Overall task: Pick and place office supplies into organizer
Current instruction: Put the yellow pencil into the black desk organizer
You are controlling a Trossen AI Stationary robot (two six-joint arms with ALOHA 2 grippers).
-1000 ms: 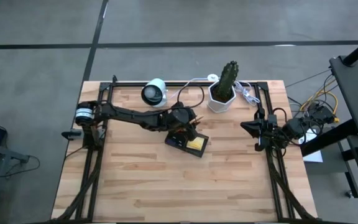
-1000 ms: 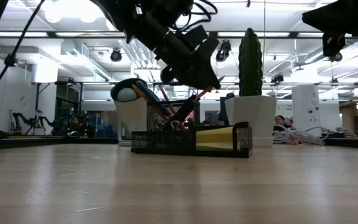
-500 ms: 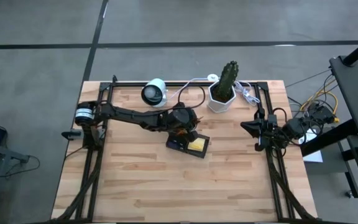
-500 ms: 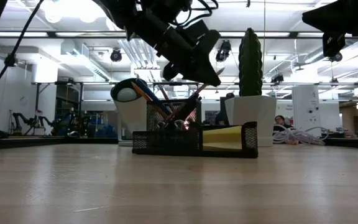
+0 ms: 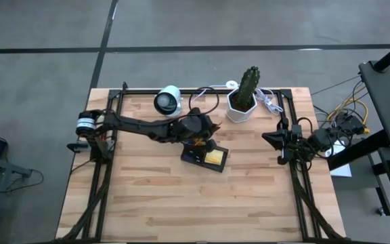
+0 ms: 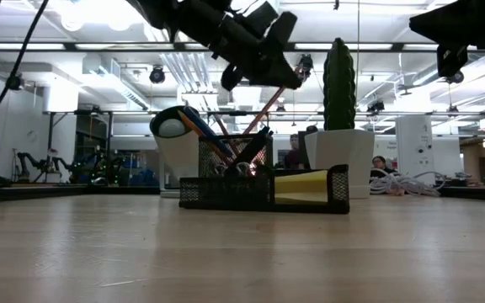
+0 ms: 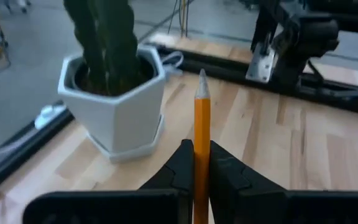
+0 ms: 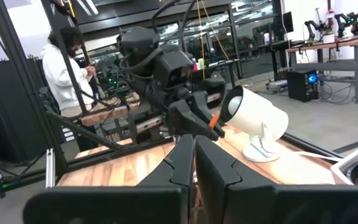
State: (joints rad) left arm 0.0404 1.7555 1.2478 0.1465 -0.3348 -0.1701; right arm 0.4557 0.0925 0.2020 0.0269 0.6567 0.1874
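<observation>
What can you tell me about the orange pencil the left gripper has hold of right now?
The orange pencil is thin and straight, wood-like, with a sharpened greyish tip pointing away from the wrist camera. The left gripper is shut on it, a dark finger pressing each side. In the low view the pencil slants down from the gripper toward the pen cup of the black mesh organizer; whether its lower end touches anything in the cup cannot be told.
</observation>
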